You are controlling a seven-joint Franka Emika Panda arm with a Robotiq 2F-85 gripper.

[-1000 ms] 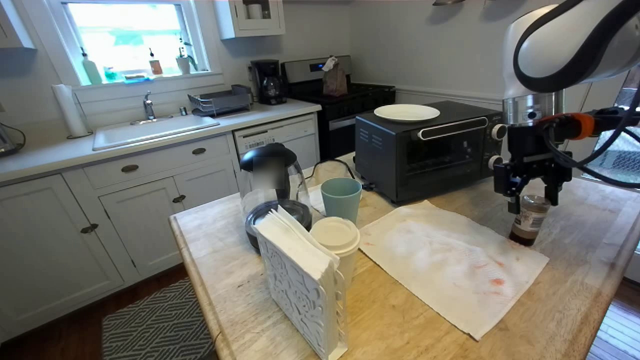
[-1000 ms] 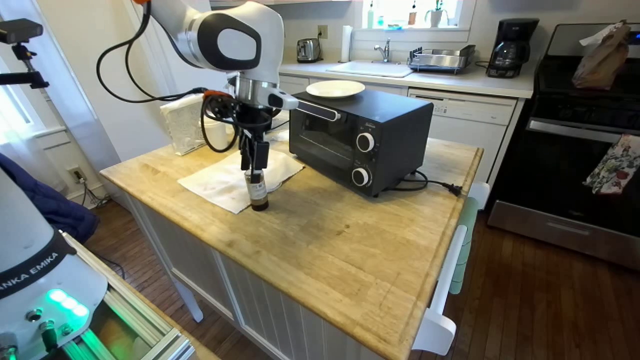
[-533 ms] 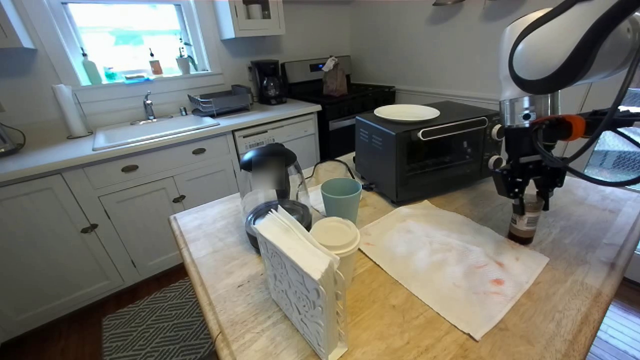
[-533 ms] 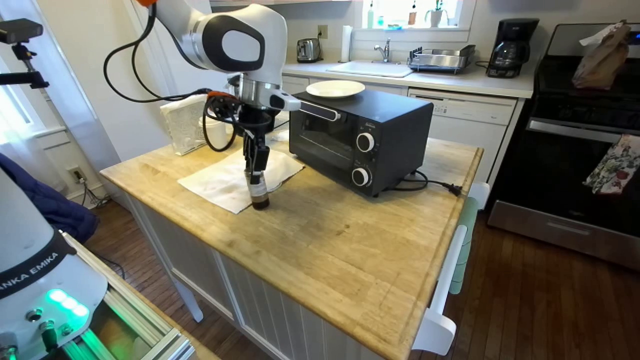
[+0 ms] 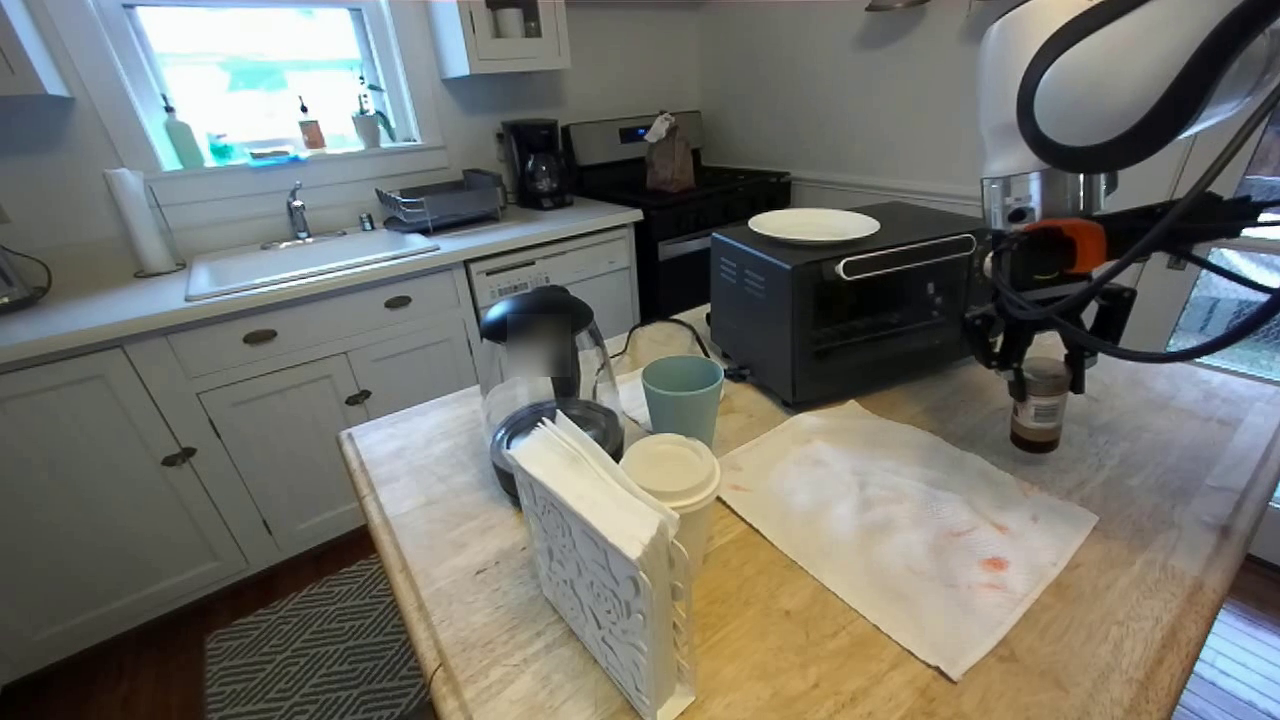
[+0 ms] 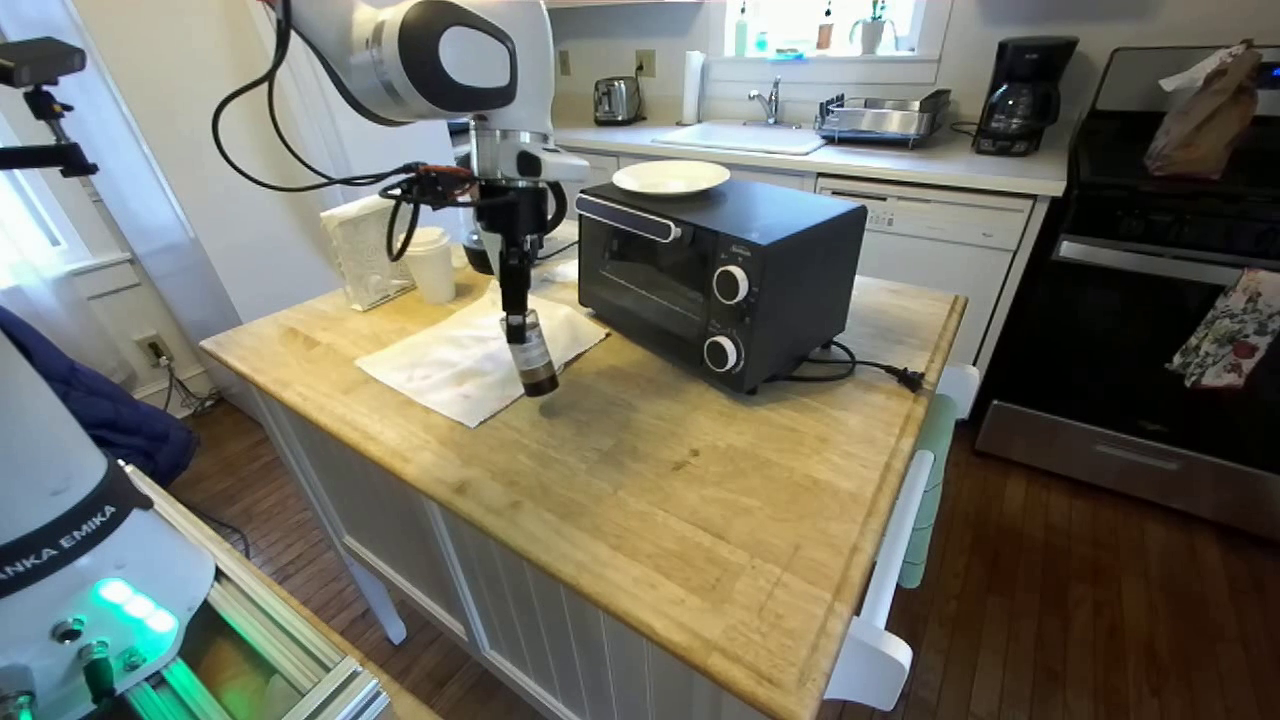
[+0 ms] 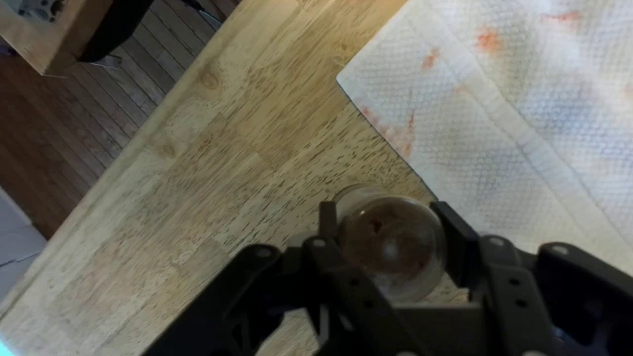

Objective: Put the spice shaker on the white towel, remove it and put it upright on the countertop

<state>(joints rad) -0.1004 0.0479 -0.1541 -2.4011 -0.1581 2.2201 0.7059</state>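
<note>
While the white towel (image 6: 440, 372) lies at left in an exterior view, the fingers (image 6: 515, 292) to its right are clamped on the spice shaker (image 6: 533, 360), which tilts over the counter (image 6: 700, 540) just beside the towel's edge; base contact cannot be confirmed. Whether the towel step is complete cannot be told. By judgement, upright placement on the counter and release remain outstanding.
</note>
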